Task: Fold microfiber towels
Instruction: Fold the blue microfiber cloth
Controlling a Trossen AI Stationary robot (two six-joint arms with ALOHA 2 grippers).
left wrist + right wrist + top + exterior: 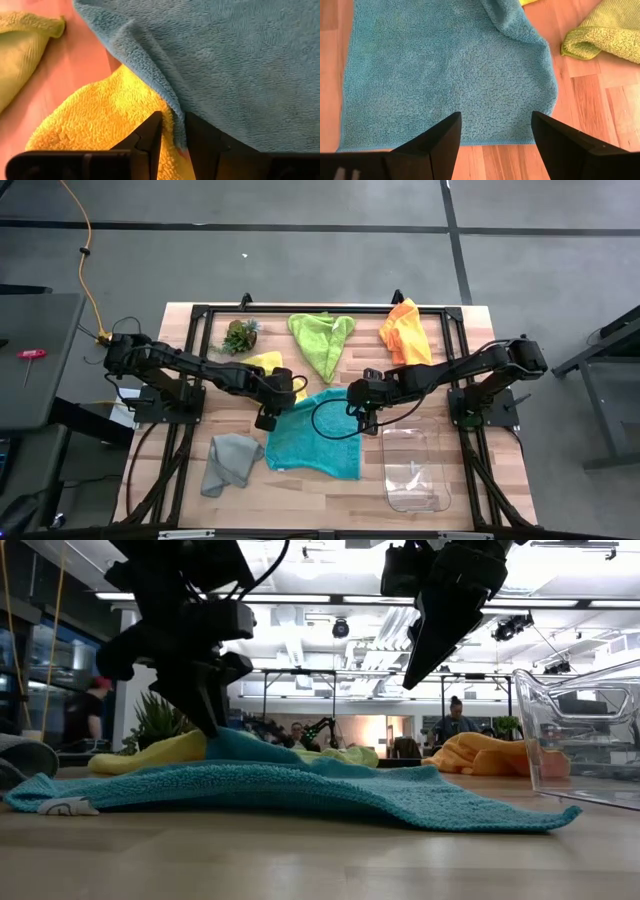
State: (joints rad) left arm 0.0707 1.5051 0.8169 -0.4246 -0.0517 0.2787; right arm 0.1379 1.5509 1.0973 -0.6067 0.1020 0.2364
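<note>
Teal terry pile formed the largest cloth, the teal towel [318,438], which lay spread mid-table beside the clear bin [415,470], one corner overlapping the yellow towel [105,120]. It appeared light, limp and grippy rather than slippery, so it would likely drape and sag when lifted; an edge or corner pinch looked the soundest hold. The lime green towel [320,340] and orange towel [407,332] lay bunched at the far edge, and the grey towel [230,461] was crumpled near the front left. The left gripper [172,132] had its fingers nearly closed on a raised fold at the teal towel's edge. The right gripper [495,142] hovered above the opposite edge, fingers partly open and empty.
</note>
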